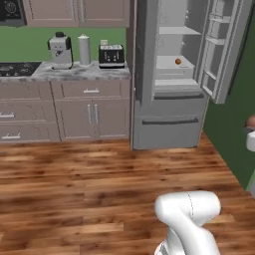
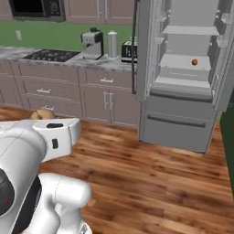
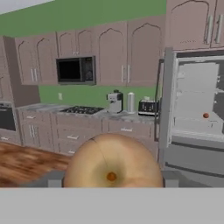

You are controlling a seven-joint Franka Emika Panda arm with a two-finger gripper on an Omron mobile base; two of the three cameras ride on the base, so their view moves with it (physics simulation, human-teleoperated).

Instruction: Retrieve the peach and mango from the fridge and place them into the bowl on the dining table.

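A round tan-orange peach (image 3: 112,162) with a seam and a dark stem dot sits right in front of the hand camera. My gripper (image 3: 113,180) is shut on it, a grey fingertip (image 3: 54,179) on each side. The same peach (image 2: 42,114) peeks above my white arm, and also shows as the peach (image 1: 251,121) at the right edge. The grey fridge (image 1: 169,124) stands with both upper doors open. A small orange mango (image 1: 178,62) rests on a middle shelf, far from the gripper, seen too as the mango (image 2: 194,61) and the mango (image 3: 205,115). The bowl and the dining table are out of view.
Brown cabinets and a marbled counter (image 1: 74,73) run left of the fridge, carrying a coffee machine (image 1: 60,51), a canister and a toaster (image 1: 111,55). A stovetop (image 2: 48,55) and a microwave (image 3: 75,69) lie further left. Open wood floor (image 1: 99,189) stretches between me and the fridge.
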